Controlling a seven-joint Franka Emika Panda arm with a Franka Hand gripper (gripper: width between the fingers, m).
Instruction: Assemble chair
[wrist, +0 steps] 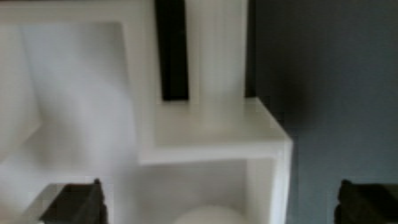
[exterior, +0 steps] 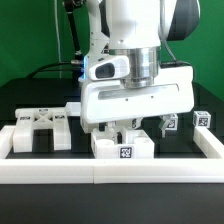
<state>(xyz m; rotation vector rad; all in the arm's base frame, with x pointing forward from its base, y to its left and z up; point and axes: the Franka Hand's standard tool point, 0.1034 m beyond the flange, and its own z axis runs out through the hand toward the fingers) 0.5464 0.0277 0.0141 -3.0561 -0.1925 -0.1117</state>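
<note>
The Panda arm [exterior: 135, 60] hangs low over the black desk [exterior: 30, 100], just behind the long white border rail [exterior: 110, 172]. Behind the rail's end on the exterior view's left lies a flat cross-braced chair part [exterior: 40, 128]. Just behind the rail's middle sits a chunky tagged block [exterior: 122, 148], directly under the arm. The claw [exterior: 126, 128] is released. In the wrist view its dark fingers [wrist: 75, 200] stand wide apart astride the block's white body, with a dark gap beside the far finger. Two small tagged cubes [exterior: 171, 123] sit behind the rail toward the exterior view's right, well apart from the block.

This looks like the pick-up of the block, early in the assembly, since no parts appear joined. The next move probably calls for centring, a short descent and a firm squeeze.
</note>
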